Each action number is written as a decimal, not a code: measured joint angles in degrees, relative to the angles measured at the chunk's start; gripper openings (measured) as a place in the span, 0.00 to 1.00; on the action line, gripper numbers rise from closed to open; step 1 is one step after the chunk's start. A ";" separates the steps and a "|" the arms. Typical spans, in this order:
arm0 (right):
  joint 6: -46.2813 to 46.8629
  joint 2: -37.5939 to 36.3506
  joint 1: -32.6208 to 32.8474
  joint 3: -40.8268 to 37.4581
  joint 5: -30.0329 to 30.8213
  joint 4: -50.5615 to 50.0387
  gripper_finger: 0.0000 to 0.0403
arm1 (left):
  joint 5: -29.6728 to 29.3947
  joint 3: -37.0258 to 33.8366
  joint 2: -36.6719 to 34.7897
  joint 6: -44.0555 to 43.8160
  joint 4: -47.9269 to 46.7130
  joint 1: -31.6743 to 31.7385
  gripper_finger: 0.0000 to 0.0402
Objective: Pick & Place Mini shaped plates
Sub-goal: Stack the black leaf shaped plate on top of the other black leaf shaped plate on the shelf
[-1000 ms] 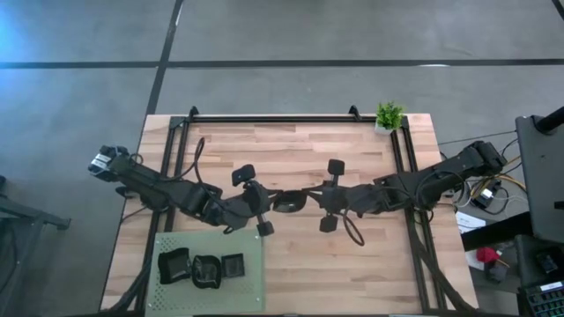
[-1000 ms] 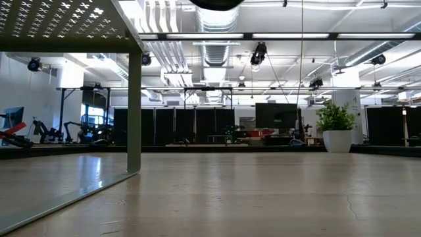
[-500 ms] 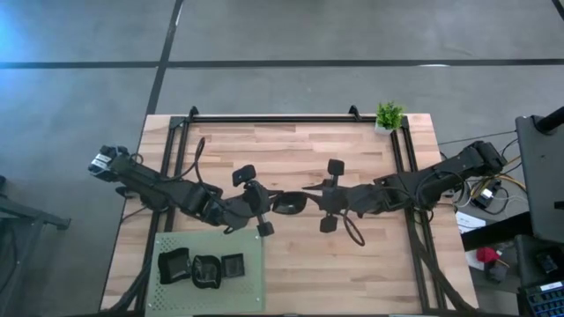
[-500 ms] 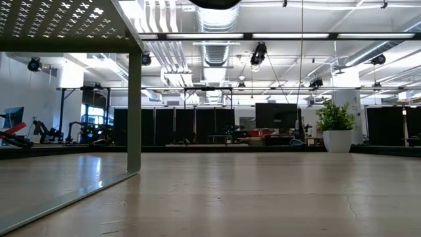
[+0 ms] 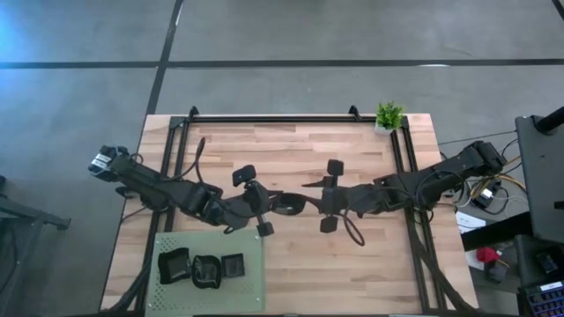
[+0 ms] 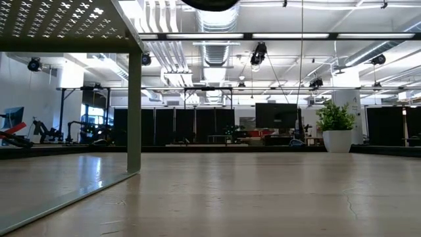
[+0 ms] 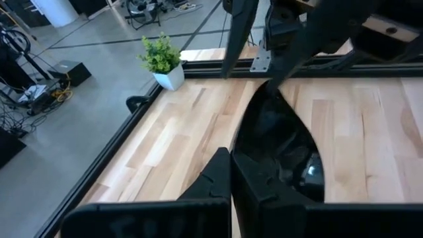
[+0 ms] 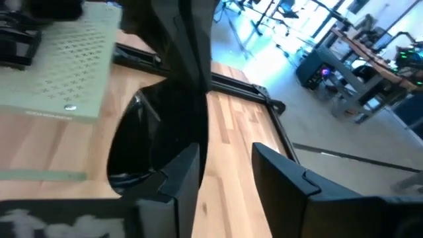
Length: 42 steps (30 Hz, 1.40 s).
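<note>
A black leaf-shaped mini plate (image 5: 289,204) hangs above the table's middle, between my two grippers. My left gripper (image 5: 269,207) comes from the table's left and is shut on the plate's near end. My right gripper (image 5: 312,199) comes from the right and is open; its fingers stand to one side of the plate's far tip (image 7: 266,92). In the low view only a dark underside (image 6: 210,3) shows at the top edge. Three more black mini plates (image 5: 208,269) lie on the light green perforated mat (image 5: 251,282) at the near left. My left gripper pinches the plate's end nearest it (image 7: 250,162) between its two shut fingers, coming level from the table's left, along the plate. The plate is lifted clear of the table. My right gripper: one finger (image 8: 180,173) overlaps the plate's rim (image 8: 149,142); I cannot tell whether it touches.
A small green potted plant (image 5: 389,115) stands at the far right corner. Black frame rails (image 5: 273,118) run along the far edge and both sides. The green mat stands raised on a post (image 6: 134,112) at the near left. Bare wood lies under the grippers.
My right gripper has opened at the plate's far tip and let go of it. The plate stays lifted in my left gripper, about where it was.
</note>
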 joint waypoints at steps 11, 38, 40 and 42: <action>-2.20 -0.33 4.48 4.58 -4.02 -1.72 0.38 | 0.58 2.14 -3.69 -6.05 -10.42 1.22 0.00; -1.68 -0.59 6.40 9.33 -4.07 -7.33 0.35 | 58.48 9.77 -13.15 -8.36 -46.15 0.36 0.00; -1.63 -0.61 6.38 9.33 -4.07 -7.32 0.34 | 60.29 8.73 -13.16 -8.30 -46.13 0.20 0.00; -1.58 -0.61 6.38 9.33 -4.07 -7.33 0.35 | 62.23 8.07 -13.11 -8.28 -46.12 0.13 0.00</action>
